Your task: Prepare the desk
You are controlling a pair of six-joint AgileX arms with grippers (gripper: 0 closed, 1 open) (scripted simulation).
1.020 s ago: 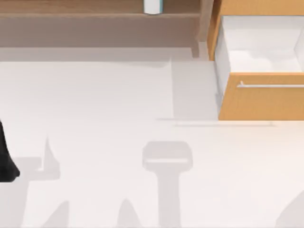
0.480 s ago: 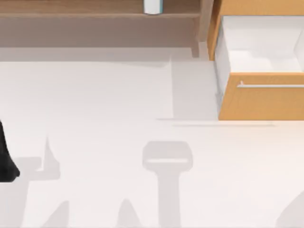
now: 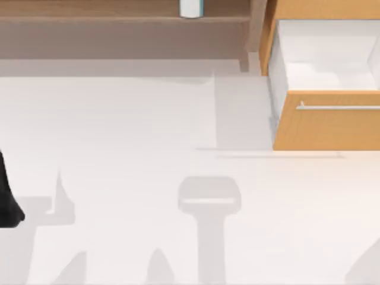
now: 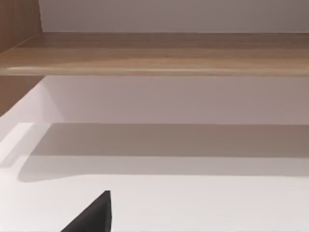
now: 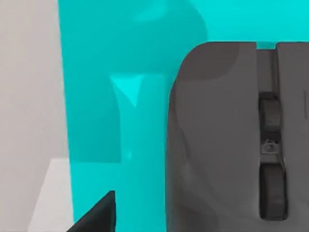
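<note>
White worktop (image 3: 119,130) fills the top view, drawer (image 3: 326,113) pulled open at its right. Right end effector (image 5: 91,215) hovers beside a dark mouse (image 5: 231,145) on a teal mat (image 5: 120,96); can't tell its opening.

Bright, even light; soft grey shadows across desk (image 3: 119,119); dim under shelf ledge (image 4: 154,58).

Matte white desk (image 3: 119,130), wooden ledge (image 3: 89,10)
</note>
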